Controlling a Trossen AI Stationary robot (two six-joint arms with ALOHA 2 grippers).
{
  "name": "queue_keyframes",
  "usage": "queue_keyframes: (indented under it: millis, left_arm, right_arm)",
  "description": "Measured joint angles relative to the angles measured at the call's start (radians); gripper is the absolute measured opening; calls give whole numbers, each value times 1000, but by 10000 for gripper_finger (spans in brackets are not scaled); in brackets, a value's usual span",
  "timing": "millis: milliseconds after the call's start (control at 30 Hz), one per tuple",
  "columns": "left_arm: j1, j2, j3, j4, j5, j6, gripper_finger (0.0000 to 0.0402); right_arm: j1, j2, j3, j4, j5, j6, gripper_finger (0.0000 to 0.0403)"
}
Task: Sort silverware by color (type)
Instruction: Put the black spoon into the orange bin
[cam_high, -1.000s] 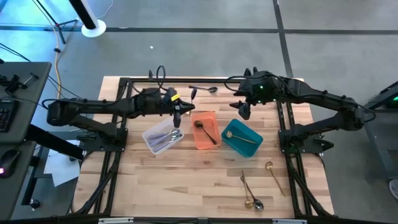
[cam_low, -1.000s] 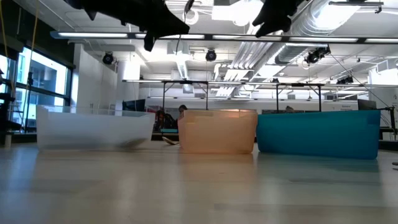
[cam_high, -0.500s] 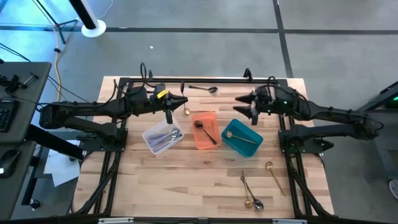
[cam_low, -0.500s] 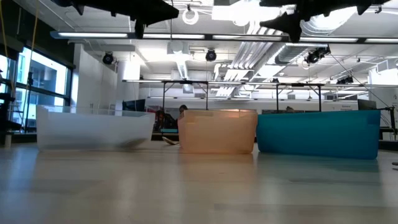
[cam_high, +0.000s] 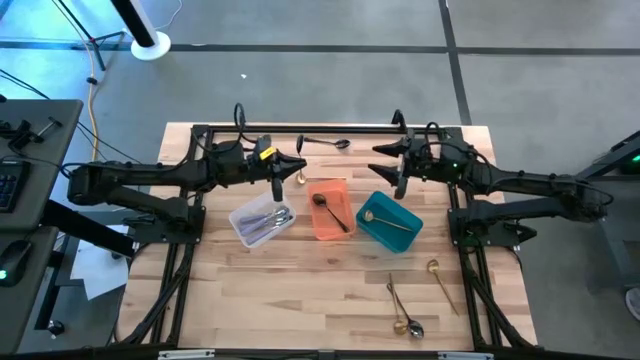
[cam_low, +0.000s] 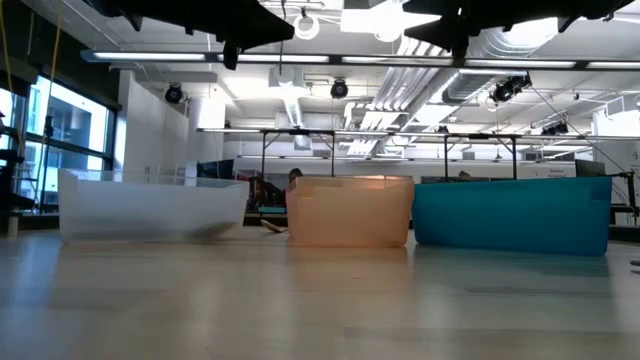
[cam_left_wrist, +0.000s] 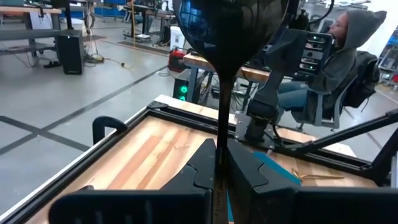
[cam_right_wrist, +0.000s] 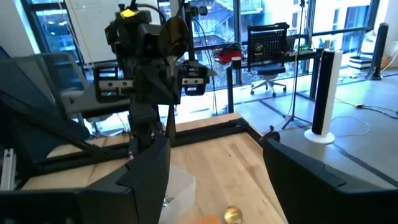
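Slippage threatens: the left gripper (cam_high: 283, 171), clenched on a thin black metal spoon's (cam_left_wrist: 230, 25) handle, could let it pivot and fall short of the orange plastic bin (cam_high: 328, 184) just ahead, while the right gripper (cam_high: 386, 166) gapes empty.

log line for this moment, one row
left gripper: shut on black spoon, raised behind orange bin | right gripper: open, empty, above teal bin | gold spoon: on table

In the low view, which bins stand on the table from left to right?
Clear bin → orange bin → teal bin.
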Motion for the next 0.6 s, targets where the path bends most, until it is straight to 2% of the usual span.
queue_keyframes:
  millis: [233,433,600]
  left_arm:
    - [0,0,0,-9,4,43,7]
    - [0,17,1,-5,108,78,7]
    - [0,53,17,-20,133,63,7]
  right_arm:
    - [0,1,0,7,-2,9,242]
    - [0,0,0,21,-18,0,242]
    - [0,0,0,21,-33,0,242]
